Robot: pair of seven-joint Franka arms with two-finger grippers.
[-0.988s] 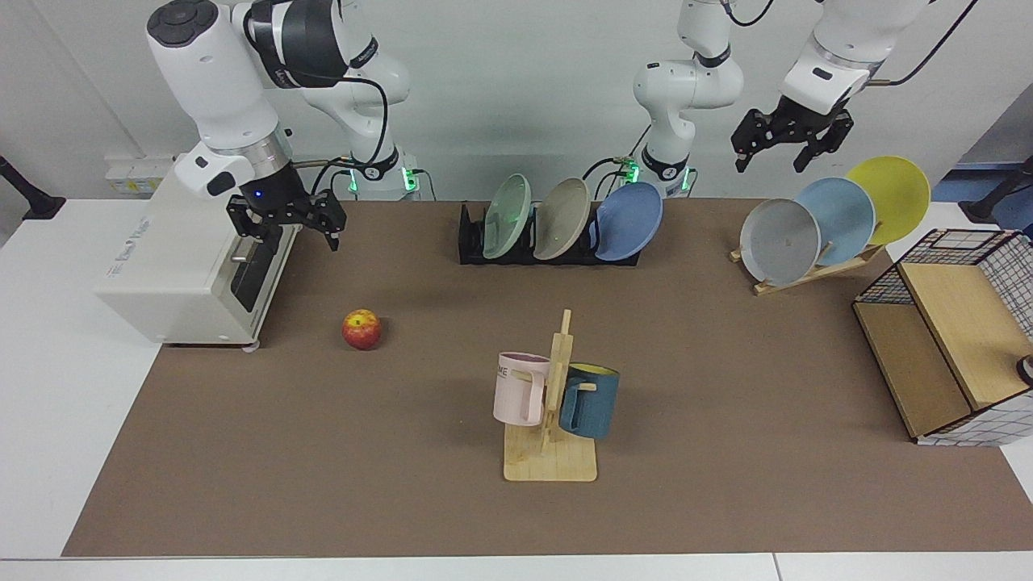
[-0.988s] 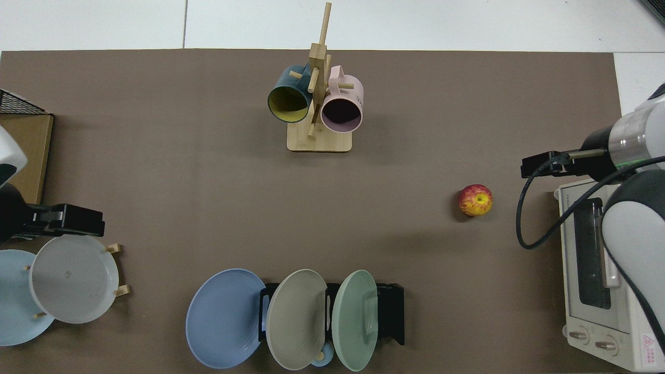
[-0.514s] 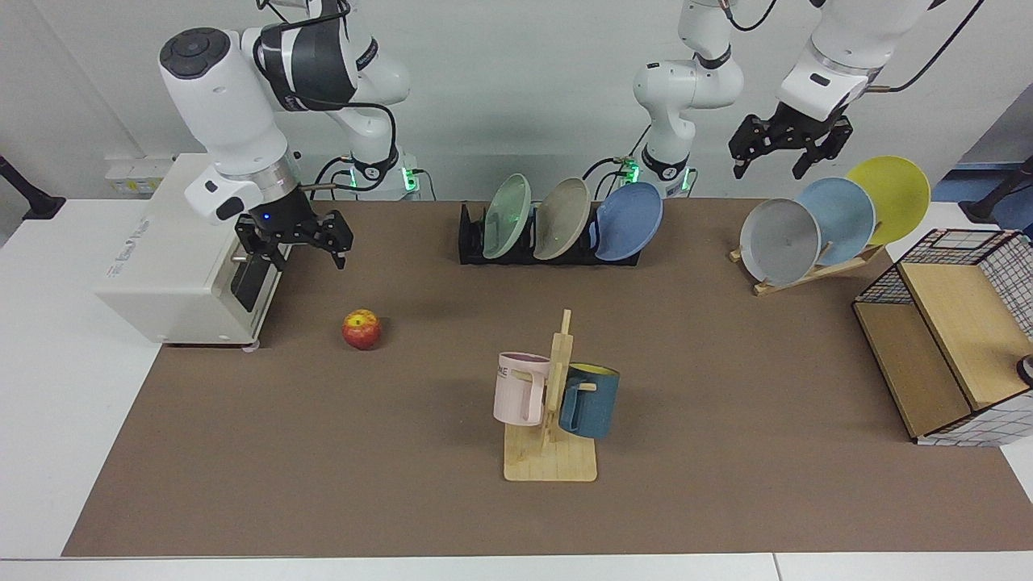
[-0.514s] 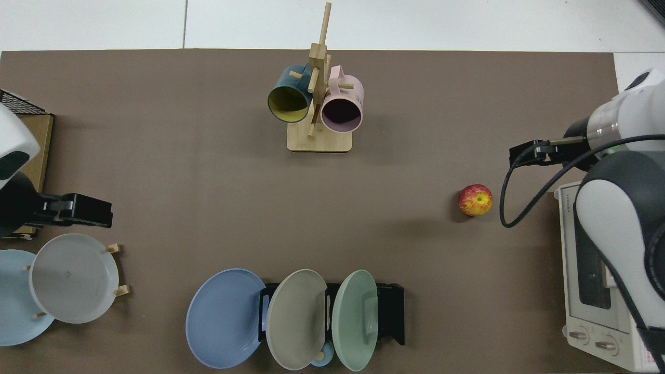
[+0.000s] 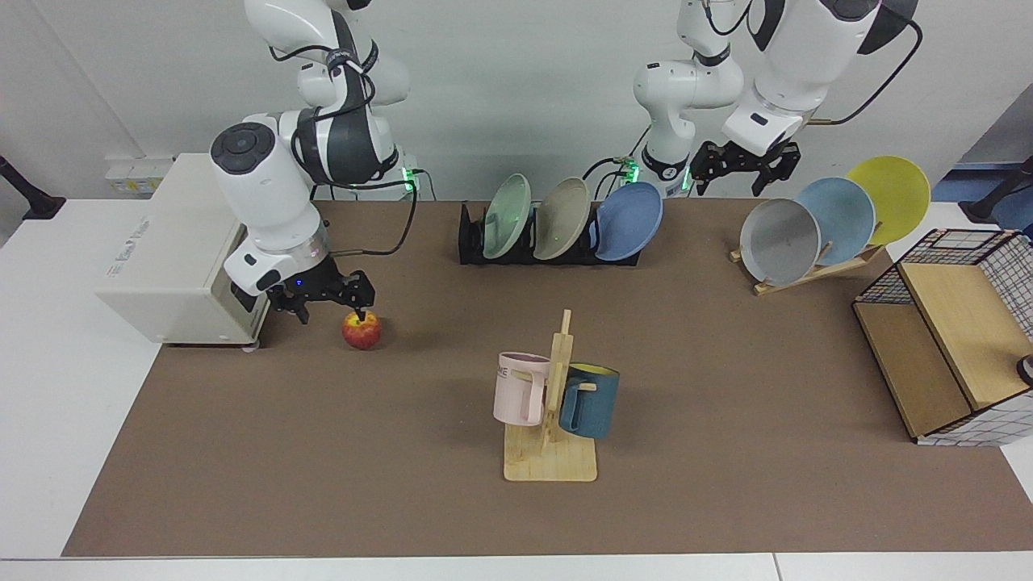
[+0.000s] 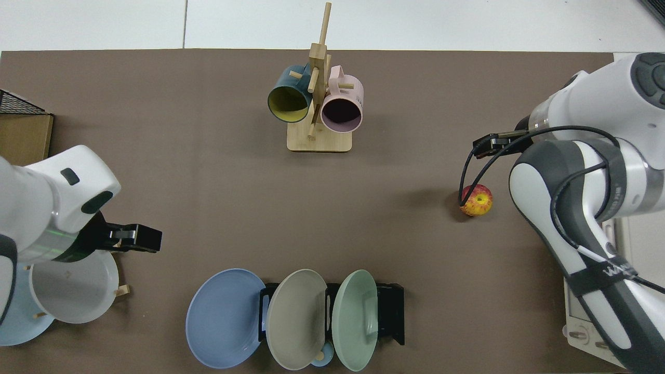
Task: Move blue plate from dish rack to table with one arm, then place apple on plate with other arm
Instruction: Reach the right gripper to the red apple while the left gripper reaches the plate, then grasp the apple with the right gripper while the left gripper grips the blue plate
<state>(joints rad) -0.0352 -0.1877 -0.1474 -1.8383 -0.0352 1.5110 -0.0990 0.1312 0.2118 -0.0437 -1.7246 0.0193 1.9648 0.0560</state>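
So the table (image 5: 726, 500) is the big brown felt mat with white borders, and everything sits on that.

Off to the far side of the right gripper there's a white toaster oven (image 5: 173, 258), pretty much right behind the arm's wrist. Over past the left gripper, toward the table's edge, there's a wire basket with wooden panels (image 5: 952, 339).

The dish rack (image 5: 472, 242) is the low black one at the back. It carries a green plate (image 5: 507, 214), a beige-grey plate (image 5: 562, 218) and the blue plate (image 5: 629, 219), which leans at the end of the rack nearest the left gripper. In the top view the blue plate (image 6: 224, 317) sticks out past the rack's end, still slotted in.

The left gripper (image 5: 746, 168) hangs in the air, fingers spread apart and holding nothing, between the blue plate and a wooden slanted rack (image 5: 807, 274) with a grey plate (image 5: 779, 240), a pale blue plate (image 5: 839, 216) and a yellow plate (image 5: 892, 198). It's above both, touching neither.

In front of everything, well away from both grippers, is a wooden mug tree (image 5: 553, 428) with a pink mug (image 5: 519, 387) and a dark blue mug (image 5: 589, 399) hung on it.

The right gripper (image 5: 327, 300) is well above the mat, fingers open and empty. The apple (image 5: 361, 329) sits on the mat below it, with the fingertips off to one side of the apple. It's not actually touching.
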